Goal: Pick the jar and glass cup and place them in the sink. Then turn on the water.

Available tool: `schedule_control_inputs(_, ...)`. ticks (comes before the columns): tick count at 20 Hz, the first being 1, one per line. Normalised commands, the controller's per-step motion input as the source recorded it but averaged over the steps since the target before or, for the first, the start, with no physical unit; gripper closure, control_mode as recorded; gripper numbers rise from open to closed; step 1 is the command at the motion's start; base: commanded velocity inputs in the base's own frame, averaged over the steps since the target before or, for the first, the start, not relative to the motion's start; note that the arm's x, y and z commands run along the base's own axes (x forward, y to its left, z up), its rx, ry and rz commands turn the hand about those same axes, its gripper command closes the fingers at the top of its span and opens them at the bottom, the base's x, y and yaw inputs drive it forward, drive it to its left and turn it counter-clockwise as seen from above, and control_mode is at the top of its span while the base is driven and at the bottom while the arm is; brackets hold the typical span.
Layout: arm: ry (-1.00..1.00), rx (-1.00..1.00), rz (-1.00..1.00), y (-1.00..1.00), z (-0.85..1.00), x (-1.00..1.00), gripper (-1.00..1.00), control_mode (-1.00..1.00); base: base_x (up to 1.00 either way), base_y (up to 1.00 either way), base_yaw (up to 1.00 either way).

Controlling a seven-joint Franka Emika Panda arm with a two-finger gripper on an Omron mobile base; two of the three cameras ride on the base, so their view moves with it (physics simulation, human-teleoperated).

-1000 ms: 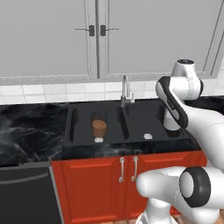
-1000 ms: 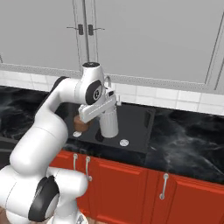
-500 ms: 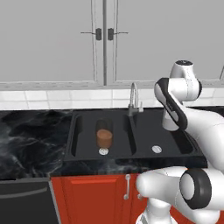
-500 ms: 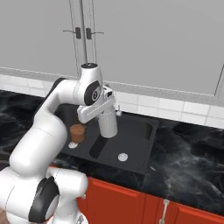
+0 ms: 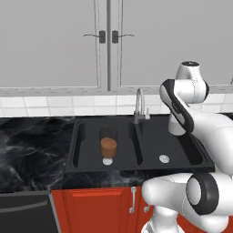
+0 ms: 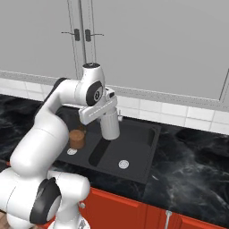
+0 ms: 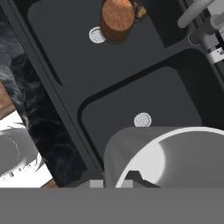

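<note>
- The gripper (image 6: 108,117) is clenched on the glass cup (image 6: 110,126), which hangs upright in the air above the sink (image 6: 147,154), over its right basin near the divider.
- In the hand view the glass cup's (image 7: 170,159) rim sits large at the bottom, with the right basin's drain (image 7: 142,119) just beyond it.
- The jar (image 5: 108,147) stands upright in the left basin of the sink (image 5: 139,166), beside that basin's drain (image 5: 107,161).
- The chrome tap (image 5: 139,103) rises at the sink's back edge, behind the divider.
</note>
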Motion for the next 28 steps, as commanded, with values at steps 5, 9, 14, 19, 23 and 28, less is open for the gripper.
schedule_control_inputs(5, 0.00, 0.00, 0.00, 0.00, 0.00, 0.00, 1.00, 1.00, 0.00, -0.03, 0.00)
schedule_control_inputs(9, 0.01, 0.02, 0.00, -0.07, -0.08, 0.04, 1.00, -1.00, 0.05, -0.04, 0.00)
schedule_control_inputs(14, 0.04, 0.07, 0.00, -0.30, -0.64, 0.43, 1.00, -1.00, 0.00, 0.00, 0.00)
schedule_control_inputs(19, 0.03, 0.06, 0.00, -0.21, -0.77, 0.56, 1.00, -1.00, 0.00, 0.00, 0.00)
schedule_control_inputs(23, 0.00, 0.13, 0.08, -0.34, -0.78, 0.35, 1.00, -1.00, 0.00, 0.00, 0.00)
schedule_control_inputs(28, 0.00, 0.07, 0.16, -0.30, -0.77, 0.49, 1.00, -1.00, 0.00, 0.00, 0.00)
